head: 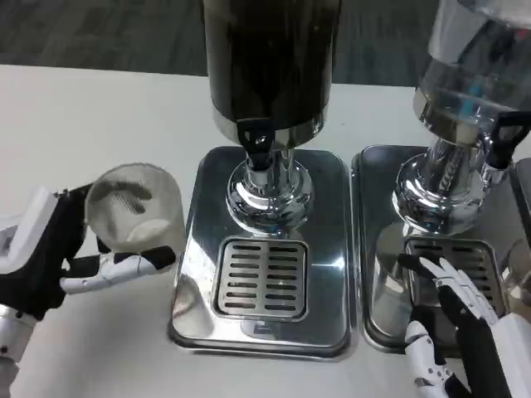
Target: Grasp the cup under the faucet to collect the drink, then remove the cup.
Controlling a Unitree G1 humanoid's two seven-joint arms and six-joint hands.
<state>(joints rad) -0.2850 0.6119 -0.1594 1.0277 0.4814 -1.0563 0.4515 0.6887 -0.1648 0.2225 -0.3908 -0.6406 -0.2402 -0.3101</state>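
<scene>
Leftward on the white worktop (99,108), the left hand (50,257) grips a clear plastic cup (133,207), its fingers (124,267) wrapped beneath the cup's wall. The cup is tilted, mouth toward the camera, and lies just beside the left edge of the central steel drip tray (195,274), clear of the black faucet (255,139) of the dark drink dispenser (270,58). A slotted grate (261,278) sits in that tray. The right hand (452,332) hovers with fingers spread over the grate of the second drip tray (373,240), below the clear dispenser (473,75).
</scene>
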